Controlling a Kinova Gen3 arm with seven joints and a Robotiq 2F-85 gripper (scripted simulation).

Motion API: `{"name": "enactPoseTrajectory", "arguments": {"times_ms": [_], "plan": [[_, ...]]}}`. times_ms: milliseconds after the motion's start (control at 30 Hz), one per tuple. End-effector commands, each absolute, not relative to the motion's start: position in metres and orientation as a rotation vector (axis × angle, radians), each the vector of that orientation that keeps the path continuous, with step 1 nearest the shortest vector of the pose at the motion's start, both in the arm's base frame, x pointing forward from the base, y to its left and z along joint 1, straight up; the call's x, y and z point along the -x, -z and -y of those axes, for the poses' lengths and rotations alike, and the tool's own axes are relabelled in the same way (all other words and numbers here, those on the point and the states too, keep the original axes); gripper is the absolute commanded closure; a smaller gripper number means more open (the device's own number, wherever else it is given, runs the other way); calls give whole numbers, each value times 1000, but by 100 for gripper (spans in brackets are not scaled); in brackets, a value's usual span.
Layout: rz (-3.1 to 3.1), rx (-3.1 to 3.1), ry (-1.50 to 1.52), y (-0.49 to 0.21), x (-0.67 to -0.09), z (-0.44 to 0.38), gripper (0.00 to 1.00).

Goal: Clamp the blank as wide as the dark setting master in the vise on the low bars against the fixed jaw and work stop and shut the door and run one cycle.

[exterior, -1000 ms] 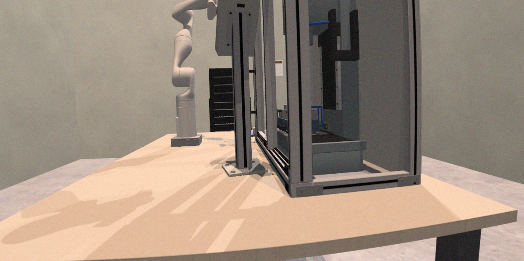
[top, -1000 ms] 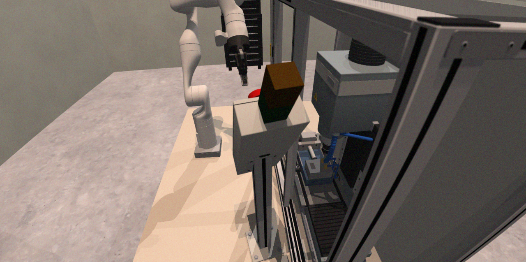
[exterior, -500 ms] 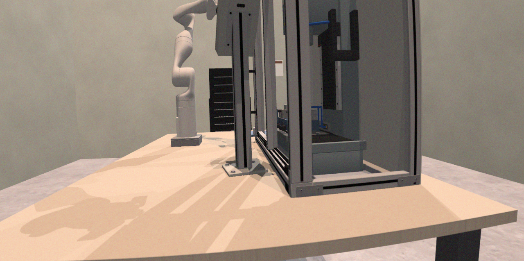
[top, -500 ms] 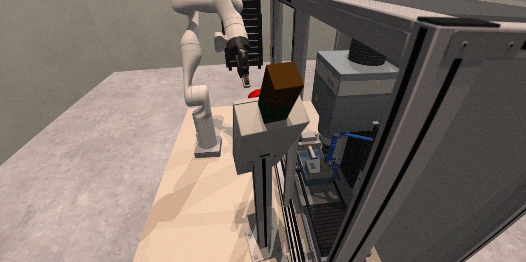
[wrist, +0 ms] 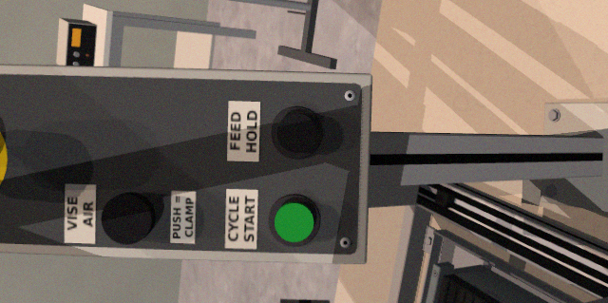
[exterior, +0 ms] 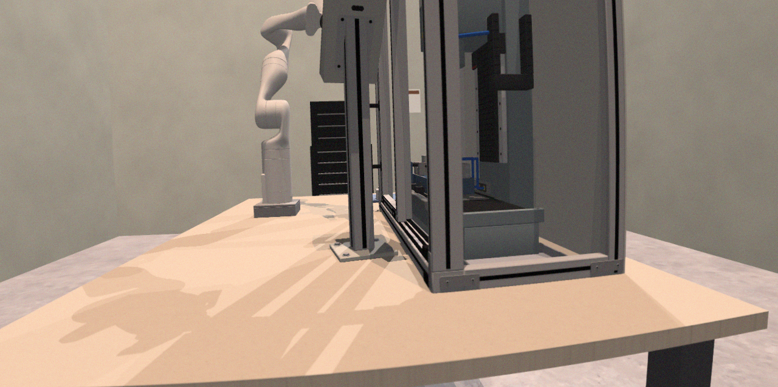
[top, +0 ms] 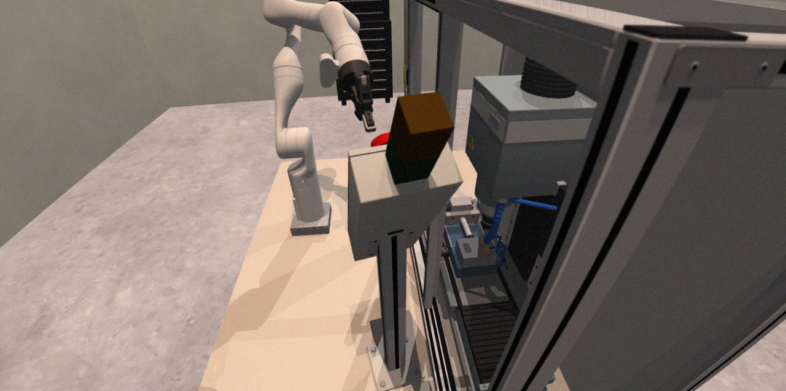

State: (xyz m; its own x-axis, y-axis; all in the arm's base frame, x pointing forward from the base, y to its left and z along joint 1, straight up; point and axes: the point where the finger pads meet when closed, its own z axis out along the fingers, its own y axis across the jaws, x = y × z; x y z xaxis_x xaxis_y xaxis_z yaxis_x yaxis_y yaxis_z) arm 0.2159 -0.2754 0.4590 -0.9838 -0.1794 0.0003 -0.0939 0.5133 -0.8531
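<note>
My gripper [top: 369, 123] is shut and empty, held in the air beyond the control column's box [top: 371, 212]. Its fingers do not show in the wrist view. That view faces the panel: the black VISE AIR knob [wrist: 128, 217] is at the lower left, the green CYCLE START button [wrist: 294, 221] at the lower right. How far the knob is in, I cannot tell. The amber lamp [top: 425, 116] on top of the box looks dark. Inside the guard [top: 596, 185] [exterior: 443, 112], the vise area [top: 475, 262] shows only in part. The blanks, the setting master and the low bars cannot be made out; the door's position is unclear.
A black FEED HOLD knob [wrist: 299, 132] is above CYCLE START in the wrist view. A red button [top: 380, 139] sticks out of the box's far side. The column's post [top: 391, 301] [exterior: 358, 167] stands on the table [top: 274, 306] [exterior: 244, 352] beside the guard. The spindle housing [top: 527, 163] hangs inside.
</note>
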Motion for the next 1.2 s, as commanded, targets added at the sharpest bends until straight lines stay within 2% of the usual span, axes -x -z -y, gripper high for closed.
{"name": "enactPoseTrajectory", "arguments": {"times_ms": [0,1167], "plan": [[-2640,225,1519,-462,-214,276,90],[-2640,225,1519,-432,-222,325,90]]}}
